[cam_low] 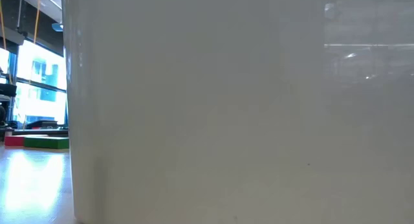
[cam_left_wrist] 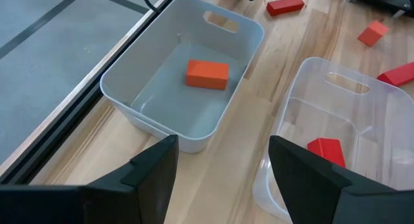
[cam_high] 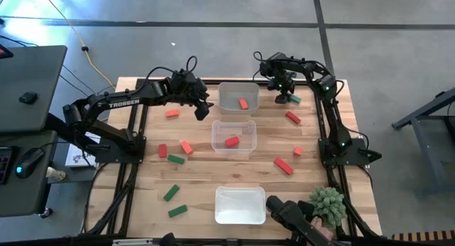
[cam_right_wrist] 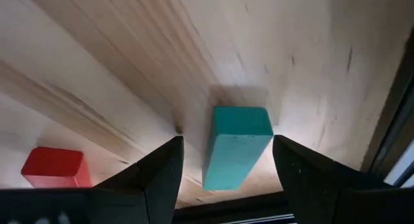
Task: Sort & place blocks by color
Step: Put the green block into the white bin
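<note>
My right gripper [cam_high: 286,95] [cam_right_wrist: 226,153] is open near the table's far right corner, pointing down. Its fingers stand on either side of a green bar block [cam_right_wrist: 236,145] [cam_high: 293,99] that lies flat on the wood, with a gap showing on both sides. My left gripper [cam_high: 201,104] [cam_left_wrist: 223,149] is open and holds nothing. It hovers just left of the far tray [cam_high: 229,87] [cam_left_wrist: 129,88], which holds an orange block [cam_high: 243,103] [cam_left_wrist: 207,74]. The clear middle tray [cam_high: 217,148] [cam_left_wrist: 284,114] holds a red block [cam_high: 232,141] [cam_left_wrist: 325,149].
Loose blocks lie on the left side: orange [cam_high: 171,113], red [cam_high: 163,151], orange [cam_high: 186,146] and green [cam_high: 175,159], [cam_high: 171,193], [cam_high: 178,211]. On the right side are red [cam_high: 293,117], [cam_high: 284,165] and orange [cam_high: 297,151]. The near white tray [cam_high: 240,193] fills the low view [cam_low: 226,107]. A plant ball [cam_high: 327,203] sits at the near right.
</note>
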You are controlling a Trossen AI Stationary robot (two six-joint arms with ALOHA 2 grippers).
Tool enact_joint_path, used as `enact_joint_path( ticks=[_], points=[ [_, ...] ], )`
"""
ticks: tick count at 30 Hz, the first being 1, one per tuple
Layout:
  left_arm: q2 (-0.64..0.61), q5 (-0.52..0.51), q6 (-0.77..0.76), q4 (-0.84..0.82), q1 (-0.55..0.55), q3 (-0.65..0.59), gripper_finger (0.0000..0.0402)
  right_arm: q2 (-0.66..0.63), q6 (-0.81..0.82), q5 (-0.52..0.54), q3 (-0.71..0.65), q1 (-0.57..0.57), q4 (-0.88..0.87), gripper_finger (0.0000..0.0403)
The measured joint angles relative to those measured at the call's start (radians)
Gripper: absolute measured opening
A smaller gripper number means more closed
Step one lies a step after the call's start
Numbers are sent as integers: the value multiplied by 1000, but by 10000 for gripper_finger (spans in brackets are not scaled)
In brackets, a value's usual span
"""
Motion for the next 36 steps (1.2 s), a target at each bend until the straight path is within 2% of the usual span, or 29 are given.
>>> enact_joint_path(
  ticks=[6, 14, 17, 26, 36],
  points=[
    [0, 0, 5, 0, 0, 0, 229, 0, -1, 0, 0, 0, 4, 216],
    [0, -1, 10, 0, 0, 0, 229, 0, -2, -18, 0, 0, 2, 102],
    [0, -1, 10, 0, 0, 0, 229, -2, -10, -32, 0, 0, 0, 75],
    [0, -1, 10, 0, 0, 0, 229, -15, 18, -24, 0, 7, -35, 75],
    [0, -1, 10, 0, 0, 0, 229, -177, 157, -60, 0, 18, -61, 75]
  ],
)
